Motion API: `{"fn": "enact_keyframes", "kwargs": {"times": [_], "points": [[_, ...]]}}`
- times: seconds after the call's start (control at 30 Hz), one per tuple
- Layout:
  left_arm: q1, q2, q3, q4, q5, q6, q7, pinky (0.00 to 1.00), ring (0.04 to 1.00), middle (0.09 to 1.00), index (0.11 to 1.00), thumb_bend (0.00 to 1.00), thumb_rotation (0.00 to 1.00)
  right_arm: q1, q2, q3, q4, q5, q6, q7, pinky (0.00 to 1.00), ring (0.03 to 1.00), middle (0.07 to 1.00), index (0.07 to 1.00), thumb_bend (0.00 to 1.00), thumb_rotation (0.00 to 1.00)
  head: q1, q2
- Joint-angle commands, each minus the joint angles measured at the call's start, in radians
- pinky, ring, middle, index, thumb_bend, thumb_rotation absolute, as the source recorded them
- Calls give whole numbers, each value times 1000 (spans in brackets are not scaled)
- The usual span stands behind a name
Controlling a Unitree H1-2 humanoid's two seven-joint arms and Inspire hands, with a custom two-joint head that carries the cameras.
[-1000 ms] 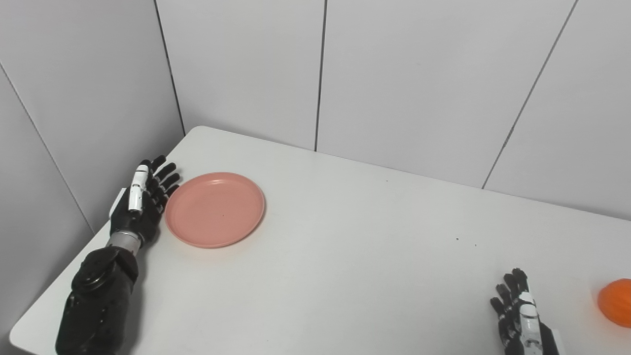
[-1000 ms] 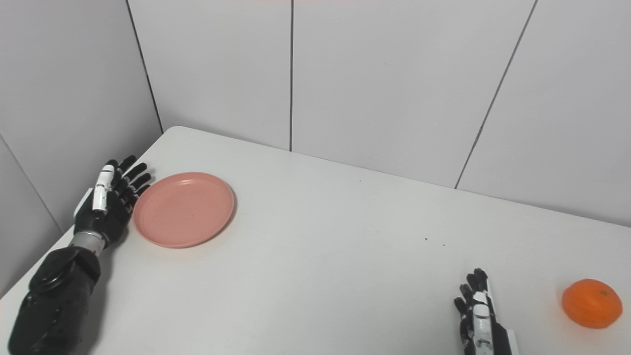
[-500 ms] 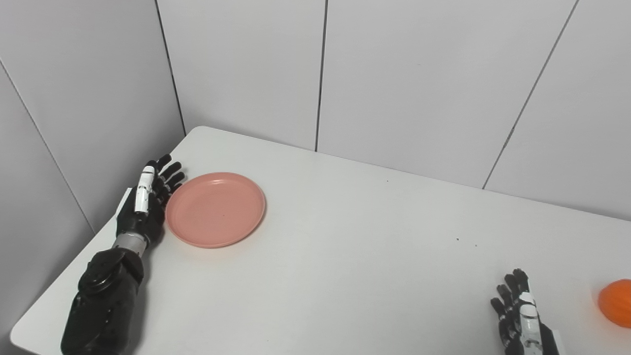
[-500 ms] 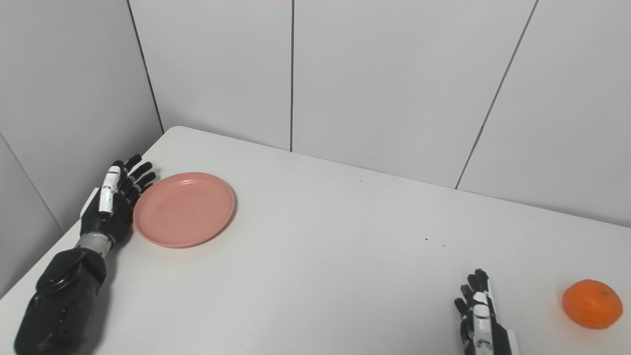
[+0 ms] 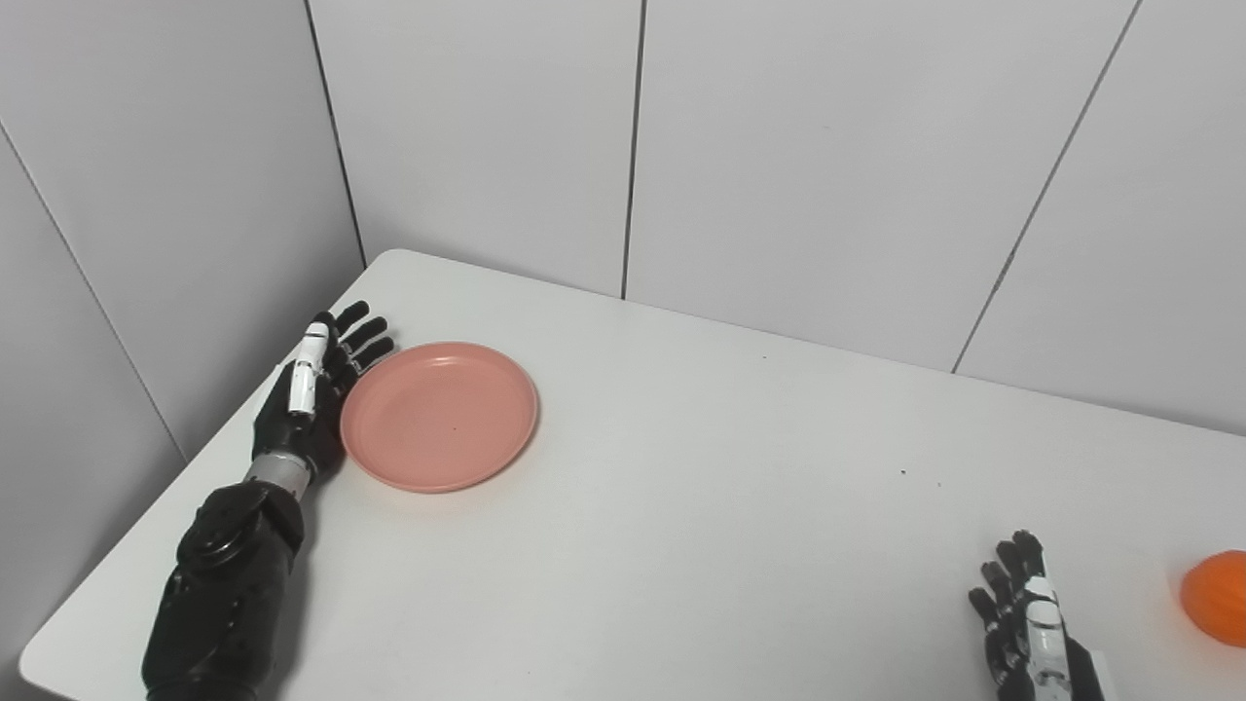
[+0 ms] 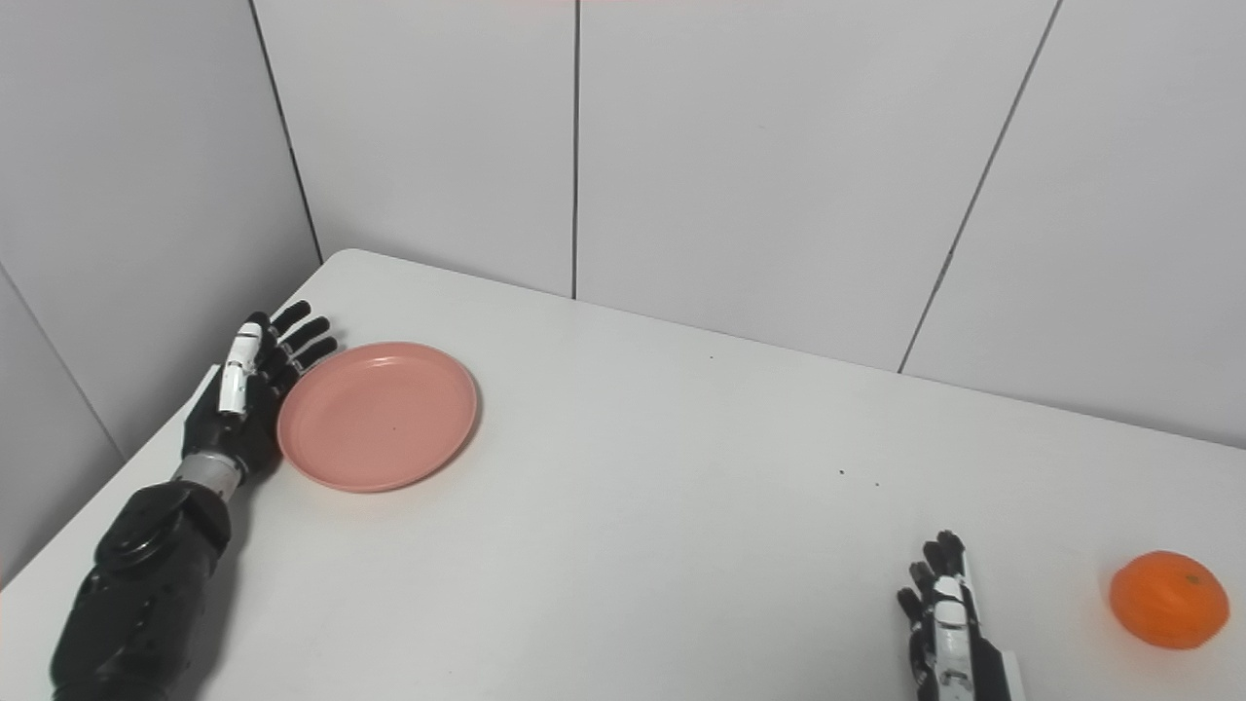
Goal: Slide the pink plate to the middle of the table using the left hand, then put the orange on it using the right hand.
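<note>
One round, shallow pink plate (image 5: pixel 440 416)

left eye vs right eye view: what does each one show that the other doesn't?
Only the left eye view: more of the left wall panel beside the table's near-left corner; it cuts the orange at the frame edge. Only the right eye view: the whole orange, with bare table to its right. Both: the white table, the pink plate with the open left hand against its left rim, and the open right hand at the bottom edge.
</note>
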Motion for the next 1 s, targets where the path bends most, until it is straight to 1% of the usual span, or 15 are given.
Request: {"fn": "enact_keyframes", "kwargs": {"times": [0.0, 0.2, 0.3, 0.43, 0.53, 0.67, 0.83, 0.97], "points": [[-22, 5, -6, -2, -1, 2, -1, 868, 863, 864, 853, 341, 1000, -8, 0, -6, -29, -3, 0, -2, 1000, 1000, 1000, 1000, 157, 1000, -1, 2], [-24, 3, -22, -9, -2, 10, -11, 857, 863, 867, 854, 374, 1000, -7, 2, -2, -32, -1, 9, -5, 1000, 1000, 1000, 1000, 182, 1000, -3, 6], [-25, 5, -38, -3, 6, -2, -22, 866, 874, 875, 863, 371, 1000, -7, 4, -2, -38, 0, 16, -7, 1000, 1000, 1000, 1000, 181, 1000, -5, 8], [-33, -5, -44, -6, -6, 10, -15, 863, 873, 872, 861, 379, 1000, -7, 6, -5, -40, 6, 20, -8, 1000, 1000, 1000, 1000, 172, 1000, -10, 10], [-34, -14, -48, -17, -6, 20, -9, 863, 873, 871, 857, 383, 1000, -10, 0, -3, -34, 0, 10, -4, 1000, 999, 1000, 1000, 174, 1000, -9, 11], [-34, -16, -53, -10, -3, 13, -15, 865, 878, 875, 859, 401, 1000, -13, 0, -4, -30, 0, 3, -4, 1000, 996, 1000, 1000, 172, 1000, -10, 13], [-30, -29, -55, -38, -9, 35, -3, 873, 883, 882, 865, 403, 1000, -10, -2, -1, -34, -1, 5, 0, 1000, 999, 1000, 1000, 180, 1000, -13, 17], [-27, -39, -61, -64, -2, 59, 9, 841, 851, 859, 852, 377, 1000, -9, 5, -2, -39, 3, 14, -6, 1000, 997, 1000, 1000, 183, 1000, -17, 20]]}}
